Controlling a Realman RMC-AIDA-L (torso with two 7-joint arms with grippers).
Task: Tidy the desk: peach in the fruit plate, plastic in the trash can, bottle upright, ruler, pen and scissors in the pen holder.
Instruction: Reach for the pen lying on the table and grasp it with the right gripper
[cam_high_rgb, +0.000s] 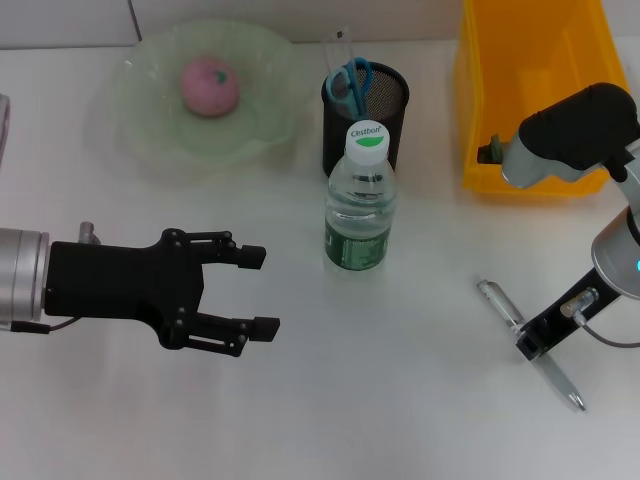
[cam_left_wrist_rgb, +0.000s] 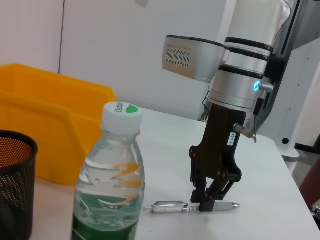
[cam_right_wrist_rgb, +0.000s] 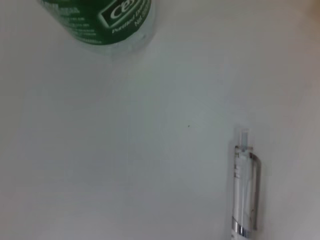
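on the near right of the white tabletop (cam_high_rgb: 330, 400) the pen (cam_high_rgb: 530, 345) lies flat, clear barrel with a silver clip, its tip pointing toward the near edge. the right gripper (cam_high_rgb: 528, 346) stands straight down over the pen's middle; in the left wrist view its black fingers (cam_left_wrist_rgb: 209, 196) are pinched in on either side of the barrel, gripping the pen (cam_left_wrist_rgb: 190, 206) while it rests on the surface. the right wrist view shows the clipped end of the pen (cam_right_wrist_rgb: 245, 192) and, well apart from it, the green-labelled base of the bottle (cam_right_wrist_rgb: 107, 22).

on the near left, the left gripper (cam_high_rgb: 262, 291) hangs above the tabletop with its fingers spread wide apart and nothing between them, pointing toward the middle.

further in, near the centre, the bottle (cam_high_rgb: 361, 200) stands upright, white cap on, green label around its lower part. just behind it is the black mesh pen holder (cam_high_rgb: 365, 118), with the blue-handled scissors (cam_high_rgb: 351, 85) and the clear ruler (cam_high_rgb: 338, 52) standing in it.

at the far left the pale green fruit plate (cam_high_rgb: 150, 120) holds the pink peach (cam_high_rgb: 208, 86) at its middle. at the far right sits the yellow trash can (cam_high_rgb: 475, 120), partly hidden by the right arm; what is inside cannot be made out.
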